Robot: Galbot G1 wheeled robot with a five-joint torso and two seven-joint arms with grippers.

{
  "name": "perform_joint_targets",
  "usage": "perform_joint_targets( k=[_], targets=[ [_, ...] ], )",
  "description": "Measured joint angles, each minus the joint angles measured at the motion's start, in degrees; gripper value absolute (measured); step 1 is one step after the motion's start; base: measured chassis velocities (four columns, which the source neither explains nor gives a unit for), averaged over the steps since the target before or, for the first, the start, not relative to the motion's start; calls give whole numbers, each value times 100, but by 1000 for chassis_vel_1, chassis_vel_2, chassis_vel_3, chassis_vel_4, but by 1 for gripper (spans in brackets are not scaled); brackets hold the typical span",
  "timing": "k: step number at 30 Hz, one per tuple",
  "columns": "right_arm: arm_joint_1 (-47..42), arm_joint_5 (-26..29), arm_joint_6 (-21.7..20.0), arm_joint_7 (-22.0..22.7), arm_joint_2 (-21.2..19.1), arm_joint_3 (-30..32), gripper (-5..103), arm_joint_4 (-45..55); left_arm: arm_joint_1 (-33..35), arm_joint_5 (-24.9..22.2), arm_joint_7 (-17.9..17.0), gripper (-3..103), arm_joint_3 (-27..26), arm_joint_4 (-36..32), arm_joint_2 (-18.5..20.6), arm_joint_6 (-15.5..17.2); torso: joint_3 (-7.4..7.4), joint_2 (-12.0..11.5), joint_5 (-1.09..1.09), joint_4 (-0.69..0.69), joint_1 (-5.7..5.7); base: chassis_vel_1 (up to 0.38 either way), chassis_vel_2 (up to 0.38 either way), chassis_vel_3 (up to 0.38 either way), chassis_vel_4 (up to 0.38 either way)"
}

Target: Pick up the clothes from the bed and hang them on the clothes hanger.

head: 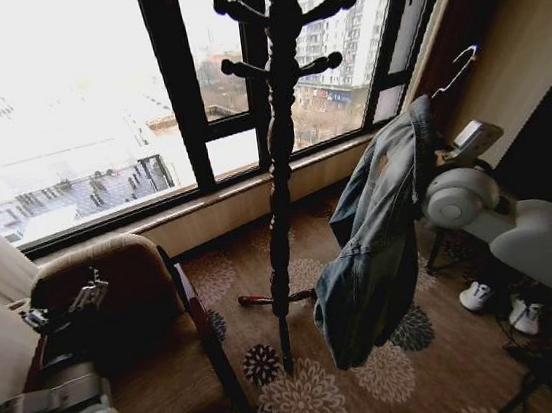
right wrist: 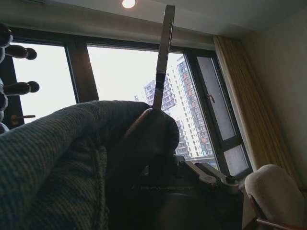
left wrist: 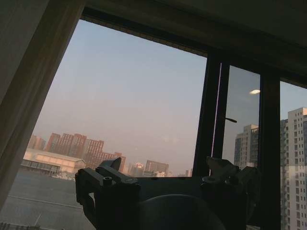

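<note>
1. the right gripper [head: 437,146] is pinching the hanger [head: 453,72], whose silver hook rises straight above the jaws.
2. the jacket [head: 376,244] is draped on that hanger, its length hanging down below the jaws.
3. the coat stand [head: 279,146] is beyond the jaws, toward the window [head: 73,110].
4. the left gripper [head: 66,305] idles well apart over the armchair [head: 133,274], jaws spread.

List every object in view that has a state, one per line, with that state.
denim jacket: draped on the hanger, held up off the floor, clear of the stand.
clothes hanger: inside the jacket, silver hook up, not on any peg.
right gripper: under the jacket's collar, holding the hanger.
left gripper: idle, high over the armchair.
coat stand: upright, pegs bare.
</note>
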Motion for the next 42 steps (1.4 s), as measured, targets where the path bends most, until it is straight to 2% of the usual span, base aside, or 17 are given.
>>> perform_joint_targets(
  k=[7, 19, 27, 35, 42],
  targets=[
    [43, -262, 49, -432, 43, -144, 20, 263, -13, 9, 1, 100, 24, -1, -8, 0, -1, 1, -1, 1, 0, 0, 0, 0, 0],
    [122, -124, -83, -225, -167, -96, 20, -68, -36, -42, 5, 100, 23, 33, 106, -1, 0, 1, 0, 0, 0, 0, 0, 0, 0],
    [127, -63, -52, -398, -208, -69, 20, -106, -22, -41, 8, 100, 47, 5, 103, 1, 0, 0, 1, 0, 0, 0, 0, 0, 0],
    [137, -243, 114, -893, -70, -189, 20, 256, 17, -33, 11, 100, 37, -35, 82, 1, -1, 1, -1, 2, -1, 0, 0, 0, 0],
    [245, -237, 15, -867, -102, -219, 20, -39, 23, -33, 11, 100, 12, -39, 75, 0, -1, 1, 1, 0, 0, 0, 0, 0, 0]
  ],
)
